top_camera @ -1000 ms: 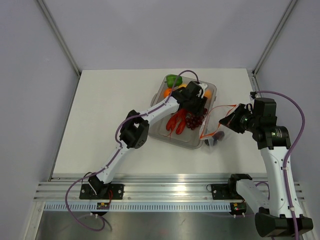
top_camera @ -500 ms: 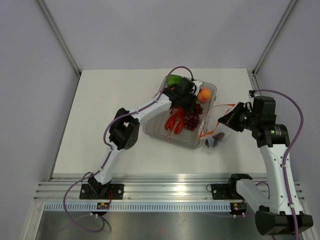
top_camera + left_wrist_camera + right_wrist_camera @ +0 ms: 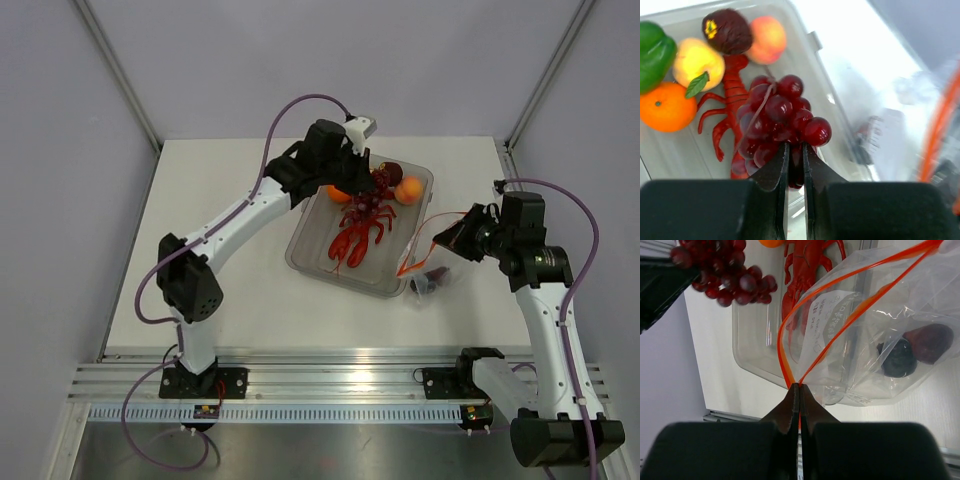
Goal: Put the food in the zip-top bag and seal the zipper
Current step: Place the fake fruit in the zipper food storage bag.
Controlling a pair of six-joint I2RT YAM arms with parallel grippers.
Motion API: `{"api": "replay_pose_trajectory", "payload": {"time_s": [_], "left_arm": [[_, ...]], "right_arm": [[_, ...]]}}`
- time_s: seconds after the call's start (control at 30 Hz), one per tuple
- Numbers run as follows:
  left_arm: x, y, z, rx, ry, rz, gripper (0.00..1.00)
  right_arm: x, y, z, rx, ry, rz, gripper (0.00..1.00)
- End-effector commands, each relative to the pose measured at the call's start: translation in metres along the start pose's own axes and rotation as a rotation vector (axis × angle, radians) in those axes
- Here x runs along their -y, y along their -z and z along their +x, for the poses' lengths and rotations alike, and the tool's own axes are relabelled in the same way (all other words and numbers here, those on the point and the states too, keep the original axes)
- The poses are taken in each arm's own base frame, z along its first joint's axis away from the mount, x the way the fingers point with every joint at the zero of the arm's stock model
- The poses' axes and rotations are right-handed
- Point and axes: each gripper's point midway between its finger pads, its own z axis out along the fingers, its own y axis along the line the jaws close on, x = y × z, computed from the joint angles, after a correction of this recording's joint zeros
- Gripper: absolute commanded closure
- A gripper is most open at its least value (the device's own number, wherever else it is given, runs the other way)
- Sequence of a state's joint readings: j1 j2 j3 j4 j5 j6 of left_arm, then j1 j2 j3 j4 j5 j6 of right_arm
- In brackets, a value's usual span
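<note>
- A white label (image 3: pixel 832 315) lies on the zip-top bag (image 3: pixel 880 305), just beyond the tips of the right pincer (image 3: pixel 796 390). Its small print is too fine to read.
- The right pincer is squeezed fully together on the zipper (image 3: pixel 781 350), at the corner where the two red-orange strips meet. Away from the tips the strips spread apart, so the bag's mouth gapes.
- Two dark pieces (image 3: pixel 899 360) lie inside the bag, farther out from the right pincer than the label.
- The left pincer (image 3: pixel 795 150) shows only a narrow slit between its fingers and grips the lower berries of the grapes (image 3: pixel 782 112). The cluster bulges just past its tips.
- Beyond the grapes from the left pincer, the lobster (image 3: pixel 732 95) lies in the tray (image 3: pixel 675 150). The orange (image 3: pixel 665 106), yellow fruit (image 3: pixel 697 60) and green pepper (image 3: pixel 652 55) are off to one side. The plum (image 3: pixel 727 31) and peach (image 3: pixel 767 39) lie farthest out.
- Half a second ago the left pincer was low in the tray, on the grapes beside the lobster. It has since risen, and the grapes now hang from it over the tray.
- The right pincer and the bag have barely shifted.
</note>
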State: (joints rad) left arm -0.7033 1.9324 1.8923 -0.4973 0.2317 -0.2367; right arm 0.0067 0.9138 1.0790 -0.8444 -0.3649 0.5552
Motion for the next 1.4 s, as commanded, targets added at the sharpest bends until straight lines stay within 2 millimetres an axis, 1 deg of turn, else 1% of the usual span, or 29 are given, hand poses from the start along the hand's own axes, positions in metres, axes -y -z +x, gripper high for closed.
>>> {"api": "replay_pose_trajectory", "payload": {"time_s": [0.0, 0.1, 0.13, 0.2, 0.23, 0.3, 0.33, 0.4, 0.5, 0.53, 0.6, 0.63, 0.7, 0.73, 0.77, 0.8, 0.83, 0.87, 0.9, 0.93, 0.97, 1.03, 1.1, 1.13, 1.2, 1.3, 1.33, 1.37], "left_arm": [[0.051, 0.067, -0.068, 0.228, -0.057, 0.150, 1.00], [0.065, 0.088, -0.079, 0.264, -0.063, 0.194, 1.00], [0.074, 0.099, -0.082, 0.276, -0.067, 0.229, 1.00], [0.083, 0.108, -0.086, 0.289, -0.066, 0.268, 1.00], [0.090, 0.116, -0.089, 0.299, -0.068, 0.296, 1.00], [0.098, 0.123, -0.092, 0.311, -0.041, 0.336, 1.00], [0.106, 0.128, -0.092, 0.306, -0.019, 0.382, 1.00], [0.115, 0.137, -0.096, 0.323, -0.009, 0.428, 1.00], [0.131, 0.145, -0.098, 0.329, 0.022, 0.525, 1.00], [0.139, 0.148, -0.095, 0.310, 0.054, 0.577, 1.00], [0.146, 0.148, -0.095, 0.323, 0.068, 0.640, 1.00], [0.151, 0.151, -0.093, 0.307, 0.102, 0.681, 1.00], [0.158, 0.155, -0.098, 0.332, 0.104, 0.731, 1.00], [0.159, 0.154, -0.093, 0.310, 0.142, 0.755, 1.00], [0.163, 0.158, -0.096, 0.334, 0.132, 0.784, 1.00], [0.165, 0.161, -0.096, 0.336, 0.134, 0.803, 1.00], [0.165, 0.159, -0.092, 0.320, 0.167, 0.810, 1.00], [0.167, 0.164, -0.096, 0.349, 0.156, 0.829, 1.00], [0.169, 0.167, -0.096, 0.347, 0.183, 0.851, 1.00], [0.169, 0.164, -0.092, 0.342, 0.200, 0.859, 1.00], [0.171, 0.167, -0.095, 0.368, 0.192, 0.882, 1.00], [0.172, 0.158, -0.088, 0.342, 0.237, 0.893, 1.00], [0.176, 0.157, -0.085, 0.336, 0.261, 0.934, 1.00], [0.176, 0.149, -0.081, 0.325, 0.278, 0.944, 1.00], [0.179, 0.148, -0.077, 0.324, 0.301, 0.986, 1.00], [0.175, 0.135, -0.071, 0.325, 0.343, 1.010, 1.00], [0.177, 0.136, -0.071, 0.339, 0.340, 1.026, 1.00], [0.174, 0.128, -0.068, 0.330, 0.360, 1.032, 1.00]], "right_arm": [[-0.010, -0.006, -0.006, 0.007, 0.009, -0.052, 1.00], [-0.011, -0.011, -0.007, 0.003, 0.003, -0.061, 1.00], [-0.011, -0.013, -0.006, -0.003, 0.000, -0.068, 1.00], [-0.012, -0.016, -0.007, -0.007, -0.005, -0.077, 1.00], [-0.014, -0.017, -0.005, -0.019, -0.007, -0.087, 1.00], [-0.016, -0.018, -0.004, -0.035, -0.001, -0.104, 1.00], [-0.017, -0.019, -0.003, -0.039, 0.001, -0.104, 1.00], [-0.014, -0.019, -0.002, -0.050, 0.008, -0.093, 1.00], [-0.013, -0.017, -0.002, -0.055, 0.025, -0.082, 1.00], [-0.013, -0.017, -0.002, -0.056, 0.027, -0.083, 1.00], [-0.014, -0.016, -0.002, -0.056, 0.026, -0.084, 1.00], [-0.014, -0.016, -0.002, -0.055, 0.024, -0.085, 1.00], [-0.016, -0.016, -0.003, -0.054, 0.021, -0.095, 1.00], [-0.017, -0.016, -0.003, -0.054, 0.019, -0.099, 1.00], [-0.017, -0.017, -0.003, -0.057, 0.015, -0.101, 1.00], [-0.018, -0.017, -0.004, -0.055, 0.016, -0.105, 1.00], [-0.018, -0.017, -0.003, -0.059, 0.013, -0.105, 1.00], [-0.021, -0.017, -0.003, -0.060, 0.010, -0.118, 1.00], [-0.021, -0.018, -0.003, -0.063, 0.007, -0.123, 1.00], [-0.022, -0.018, -0.002, -0.065, -0.001, -0.129, 1.00], [-0.026, -0.018, -0.002, -0.066, 0.000, -0.145, 1.00], [-0.028, -0.018, -0.002, -0.069, -0.008, -0.158, 1.00], [-0.032, -0.016, -0.003, -0.065, -0.007, -0.179, 1.00], [-0.034, -0.016, -0.003, -0.067, -0.011, -0.185, 1.00], [-0.039, -0.013, -0.004, -0.066, -0.008, -0.207, 1.00], [-0.045, -0.008, -0.003, -0.069, -0.014, -0.236, 1.00], [-0.047, -0.007, -0.002, -0.068, -0.016, -0.245, 1.00], [-0.049, -0.006, -0.002, -0.069, -0.017, -0.256, 1.00]]}}
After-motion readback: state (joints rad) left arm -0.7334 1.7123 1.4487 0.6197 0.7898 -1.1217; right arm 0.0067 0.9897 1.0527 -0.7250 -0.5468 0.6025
